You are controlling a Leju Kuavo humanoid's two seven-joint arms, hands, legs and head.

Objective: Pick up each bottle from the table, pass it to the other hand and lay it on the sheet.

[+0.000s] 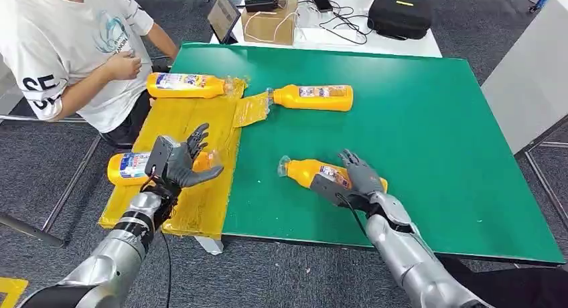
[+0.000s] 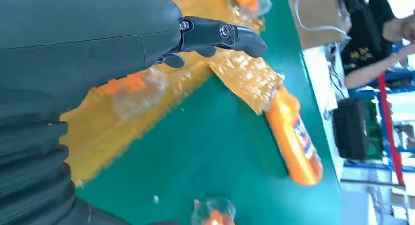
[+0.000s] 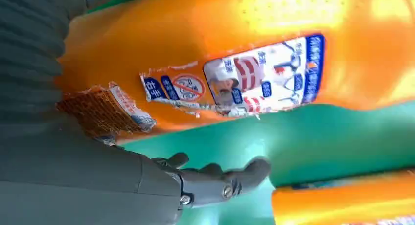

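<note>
Left hand spread above yellow sheet, holding nothing; two bottles laid on sheet, one beside that hand. Further bottle on green table, neck touching sheet corner. Right hand draped over nearest bottle; grip open. Judged light, rigid plastic, smooth and slippery, prone to roll; best grasped mid-body at label. Table flat, smooth. Seated person at far left; grey carpet around.

A person in a white printed T-shirt is sitting beside the green table. Beyond it, a cardboard box, a black bag and a laptop are resting on a white table.
</note>
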